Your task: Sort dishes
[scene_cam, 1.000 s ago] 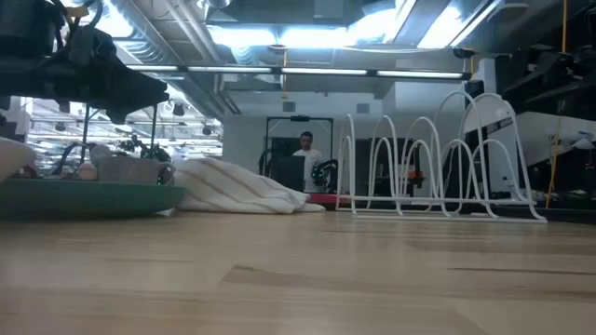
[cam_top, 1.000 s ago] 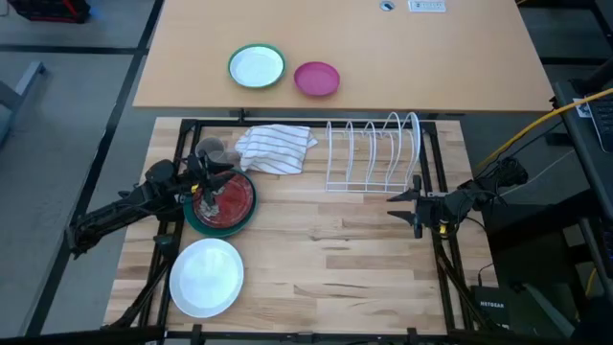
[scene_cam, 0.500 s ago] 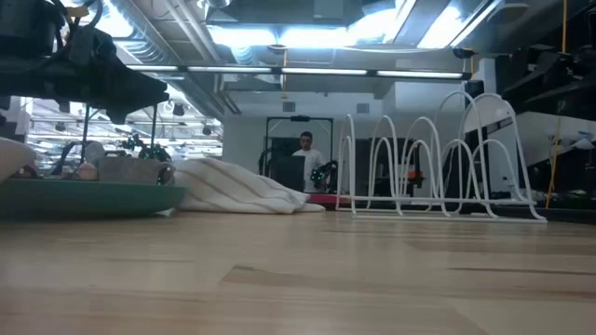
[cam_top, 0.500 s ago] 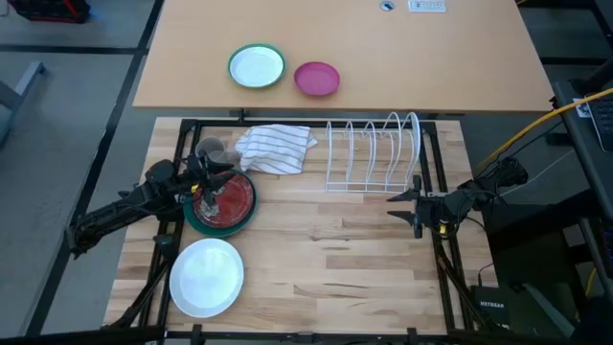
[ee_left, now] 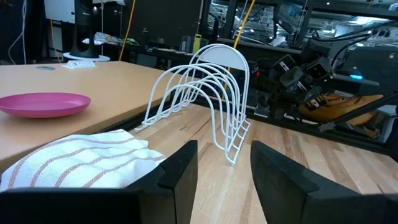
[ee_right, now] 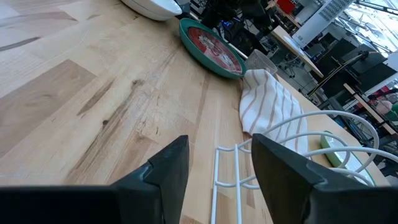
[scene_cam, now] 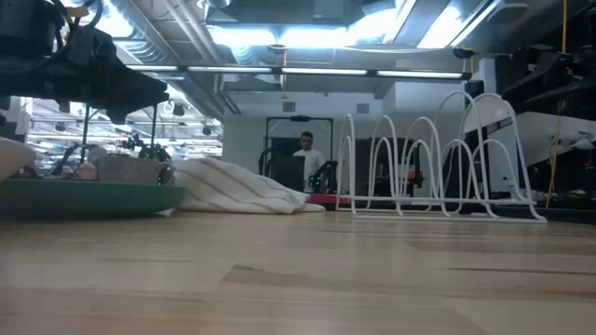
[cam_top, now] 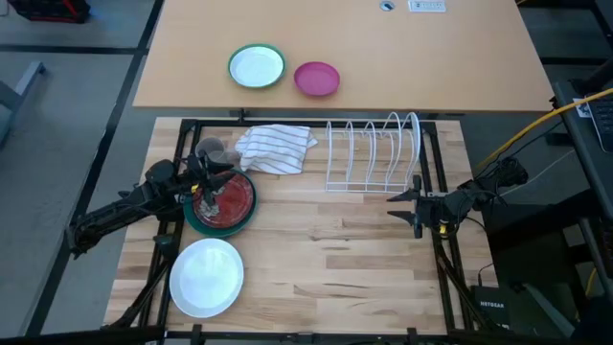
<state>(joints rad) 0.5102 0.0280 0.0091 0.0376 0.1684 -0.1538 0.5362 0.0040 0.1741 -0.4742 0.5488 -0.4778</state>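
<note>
A red-brown glossy plate lies on a dark green plate at the left of the wooden table. A larger white plate lies flat near the front left. My left gripper hangs open and level above the far-left part of the stacked plates, touching nothing; its wrist view looks past its fingers toward the rack. My right gripper is open at the table's right, in front of the white wire rack, pointing toward the plates.
A striped cloth lies bunched between the plates and the rack, with a small clear cup to its left. On the far tan table are a green-rimmed small plate and a pink bowl. A person stands far behind.
</note>
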